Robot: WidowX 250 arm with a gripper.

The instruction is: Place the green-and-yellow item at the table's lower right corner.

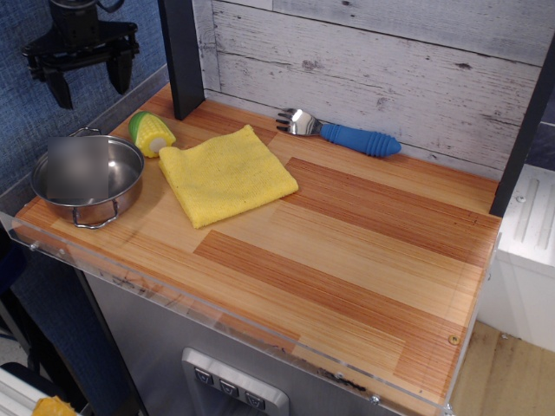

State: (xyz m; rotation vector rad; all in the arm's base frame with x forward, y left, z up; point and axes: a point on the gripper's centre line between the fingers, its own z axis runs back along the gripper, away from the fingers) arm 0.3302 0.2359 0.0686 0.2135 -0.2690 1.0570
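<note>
Nothing of the task looks done yet. The gripper [85,76] hangs in the air with its two black fingers apart and holds nothing. The toy corn [150,133], bumpy yellow plastic with a green end, lies below it and a little to its right, between the shiny steel pot [87,179] and the soft folded yellow cloth [225,173]. The lower right corner of the striped wooden table [364,260] is far from the gripper.
</note>
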